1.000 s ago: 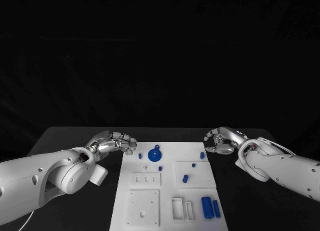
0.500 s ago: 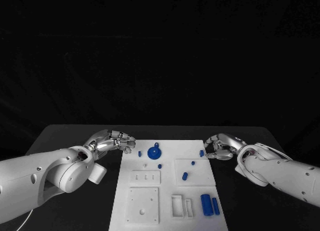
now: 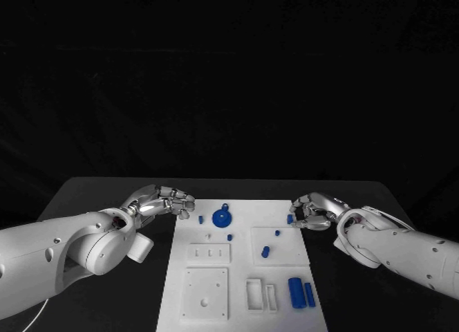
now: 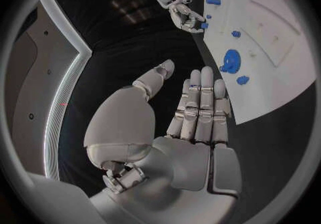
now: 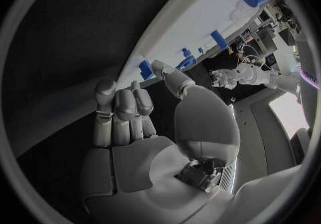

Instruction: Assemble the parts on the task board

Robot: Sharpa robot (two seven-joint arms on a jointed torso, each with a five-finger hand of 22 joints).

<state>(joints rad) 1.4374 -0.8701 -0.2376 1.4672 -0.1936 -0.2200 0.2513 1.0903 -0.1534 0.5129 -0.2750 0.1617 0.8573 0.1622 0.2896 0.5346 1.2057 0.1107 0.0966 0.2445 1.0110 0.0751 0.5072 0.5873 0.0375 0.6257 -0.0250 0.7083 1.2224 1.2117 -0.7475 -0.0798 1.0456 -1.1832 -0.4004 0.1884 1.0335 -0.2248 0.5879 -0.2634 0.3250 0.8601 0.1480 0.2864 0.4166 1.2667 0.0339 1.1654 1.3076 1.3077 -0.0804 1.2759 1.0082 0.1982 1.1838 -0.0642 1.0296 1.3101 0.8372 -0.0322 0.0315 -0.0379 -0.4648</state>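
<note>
Blue gear (image 3: 222,220) and pegs on task board (image 3: 204,304) — robot hands flanking.

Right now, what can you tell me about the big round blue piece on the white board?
The round blue part looks like a flat plastic disc with a toothed rim, like a gear, as the left wrist view shows. A small loop sticks out on its far side. It lies flat near the far left of the task board. Nothing touches it; the left hand hovers off the board's edge nearby.
</note>
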